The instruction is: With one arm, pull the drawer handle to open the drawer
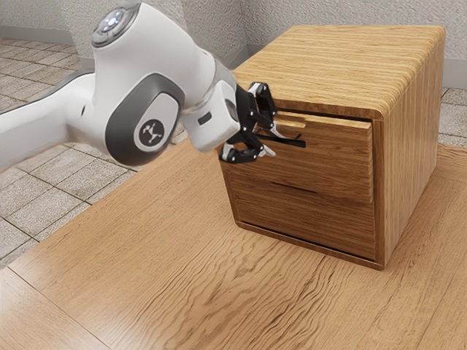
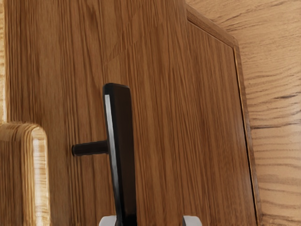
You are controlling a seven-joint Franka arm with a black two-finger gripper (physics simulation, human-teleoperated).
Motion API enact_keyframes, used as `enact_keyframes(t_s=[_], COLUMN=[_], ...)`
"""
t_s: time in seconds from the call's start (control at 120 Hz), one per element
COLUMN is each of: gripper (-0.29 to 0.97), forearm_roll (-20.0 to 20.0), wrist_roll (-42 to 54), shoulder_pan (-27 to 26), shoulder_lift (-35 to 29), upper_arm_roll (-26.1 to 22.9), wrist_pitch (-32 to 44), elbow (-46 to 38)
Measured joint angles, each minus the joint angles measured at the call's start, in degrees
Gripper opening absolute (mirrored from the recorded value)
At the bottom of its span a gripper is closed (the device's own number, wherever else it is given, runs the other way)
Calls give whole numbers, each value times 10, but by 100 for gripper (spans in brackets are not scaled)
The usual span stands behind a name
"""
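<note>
A wooden cabinet (image 1: 350,65) stands on the table with two drawers in its front. The top drawer (image 1: 332,157) sticks out a little from the cabinet face. It carries a thin black bar handle (image 1: 290,141) on a short post. My gripper (image 1: 271,141) is at that handle, open, with one finger above the bar and one below. In the wrist view the handle (image 2: 120,150) runs down between my fingertips (image 2: 109,219), close against one and apart from the other, in front of the drawer front (image 2: 183,117).
The lower drawer (image 1: 314,211) sits flush below. The cabinet rests on a wide wooden table (image 1: 182,292), whose edge meets a tiled floor (image 1: 44,175) at the exterior view's left. A rounded wooden edge (image 2: 23,174) lies beside the handle post.
</note>
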Motion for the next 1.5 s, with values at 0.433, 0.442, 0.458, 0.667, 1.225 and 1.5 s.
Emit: enact_keyframes(t_s=[0.433, 0.442, 0.458, 0.667, 1.225, 1.5], gripper=[8, 8, 8, 10, 7, 10], forearm_roll=[0, 0, 0, 0, -1, 0], wrist_roll=[-1, -1, -1, -1, -3, -4], shoulder_pan=[-2, -2, -3, -3, 0, 0], shoulder_lift=[-17, -18, -18, -19, -69, -85], upper_arm_roll=[-1, -1, -1, -1, -1, -1], wrist_pitch=[-2, -2, -2, -1, -1, -1], elbow=[-9, -9, -10, -16, -64, -88])
